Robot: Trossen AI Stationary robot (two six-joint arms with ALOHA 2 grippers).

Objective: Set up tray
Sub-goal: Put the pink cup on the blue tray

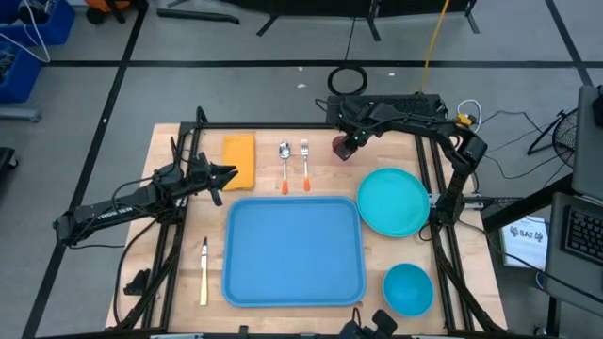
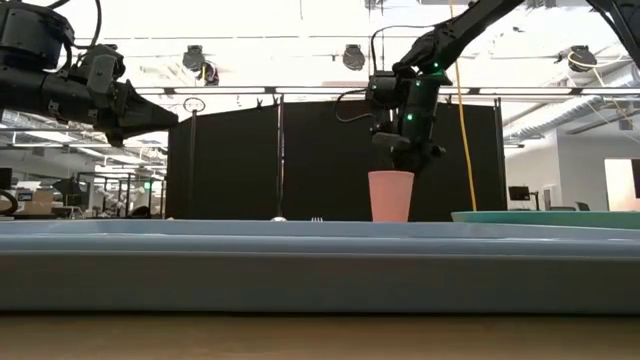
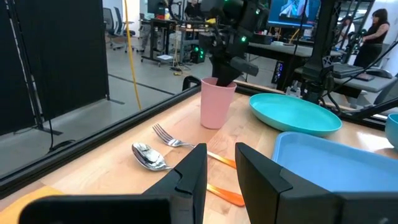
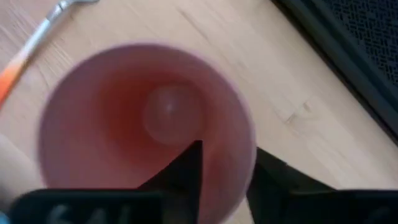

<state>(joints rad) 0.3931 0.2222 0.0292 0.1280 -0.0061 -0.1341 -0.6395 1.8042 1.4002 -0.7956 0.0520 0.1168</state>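
- right gripper [image 4: 221,171]: over the pink cup [image 1: 342,147] at the far side of the bench [image 1: 188,202]. the jaws straddle the cup's rim, one finger inside the wall, the other outside. the gap between them is narrow, about the wall's thickness; whether they actually pinch the wall cannot be told.
- cup: upright, base on the bench in the low view [image 2: 390,196]. empty inside.
- left gripper [image 3: 221,171]: raised above the bench. jaws part open with nothing between them. ahead of these jaws lie the spoon [image 3: 149,155] and fork [image 3: 171,138], with the cup beyond.
- napkin [image 1: 239,160]: yellow, just beside the left jaws in the high view.
- tray [image 1: 294,251]: flat on the bench's middle, bare. it sits on the near side of both jaws, well apart from the right ones and nearer the left.
- plate [image 1: 393,201] and bowl [image 1: 408,287]: beside the tray on the right arm's side, off the tray. the plate lies between the right jaws and the bowl.
- knife [image 1: 203,270]: on the bench on the tray's other side, to the near side of the left jaws.
- step in hand, as judged: taking up the cup, the first piece to go onto the tray; nothing is loaded yet.
- next move, as judged: a firm close on the rim, a straight lift so the cup stays level, then a carry over the plate's edge toward a far tray corner.
- risk, as judged: a rim hold on a light cup may let it swing or slip.
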